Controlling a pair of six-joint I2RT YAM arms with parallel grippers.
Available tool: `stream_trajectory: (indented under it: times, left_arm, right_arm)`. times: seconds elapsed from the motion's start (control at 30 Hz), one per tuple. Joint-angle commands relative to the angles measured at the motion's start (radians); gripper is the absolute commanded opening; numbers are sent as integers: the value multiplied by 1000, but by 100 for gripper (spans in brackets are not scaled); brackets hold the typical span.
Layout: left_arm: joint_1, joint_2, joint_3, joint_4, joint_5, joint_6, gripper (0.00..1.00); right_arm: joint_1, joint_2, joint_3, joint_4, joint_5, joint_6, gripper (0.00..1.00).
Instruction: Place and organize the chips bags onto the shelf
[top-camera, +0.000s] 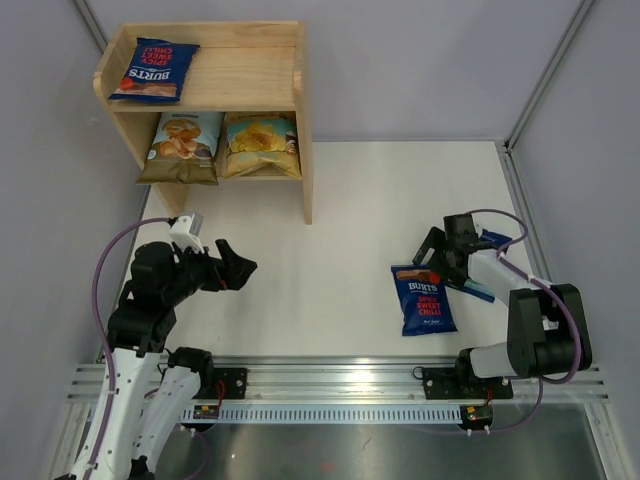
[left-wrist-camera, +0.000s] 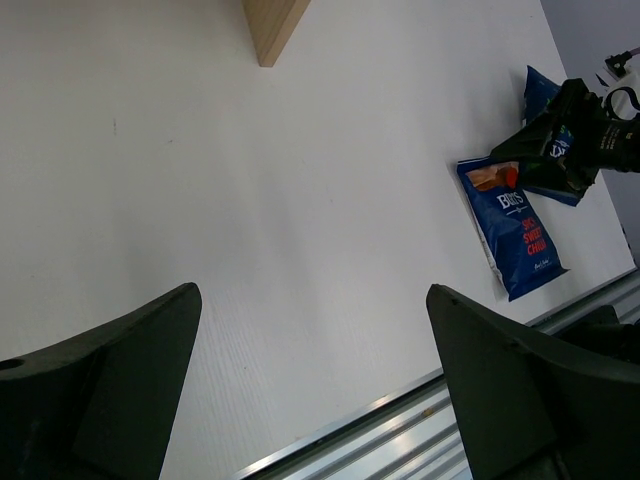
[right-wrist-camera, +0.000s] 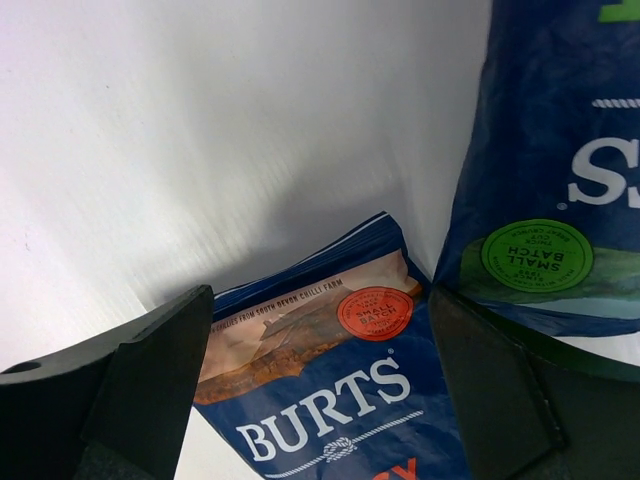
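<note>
Pine shelf (top-camera: 250, 75) stands at the far left corner of the tabletop (top-camera: 340, 200). Its top tier carries one dark-blue bag with red lettering (top-camera: 155, 70), at the left end. The lower tier carries a light-blue bag (top-camera: 183, 145) on the left and a yellow bag (top-camera: 260, 145) on the right, side by side.

The left gripper (top-camera: 243, 268) hovers near the left edge of the tabletop, jaws spread wide, with nothing between them.

Toward the near right corner, a second dark-blue bag with red lettering (top-camera: 423, 300) lies flat on the tabletop. The right gripper (top-camera: 437, 262) hangs over its top end with jaws wide apart and nothing held. A dark-blue bag with green lettering (right-wrist-camera: 550, 130) lies just beside the right-hand finger. Whether the two touch cannot be told.

Hazards, as judged:
- The two bags lie close together. Closing here may pinch both, or drag the green-lettered bag off line.
- A flat, crinkly bag offers little edge. The fingers may slide over the film and close on air.
- Excess pressure may crush the contents.
- The right end of the top tier is free. A high or tilted release may send a bag over the low rim.
</note>
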Motion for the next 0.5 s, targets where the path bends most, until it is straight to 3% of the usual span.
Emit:
stream_trajectory:
  times: [0.0,0.23,0.47]
  left_arm:
    - [-11,-6,-5,50,-8,21,99]
    - [-20,2,-6,56,15,24,99]
    - [-25,-4,-8,58,21,24,99]
  right_arm:
    - [-9,61,26,0,-13,-3,97]
    - [-7,52,58,-3,-116,-31,97]
    - [-9,90,197,-123,-56,-112,97]
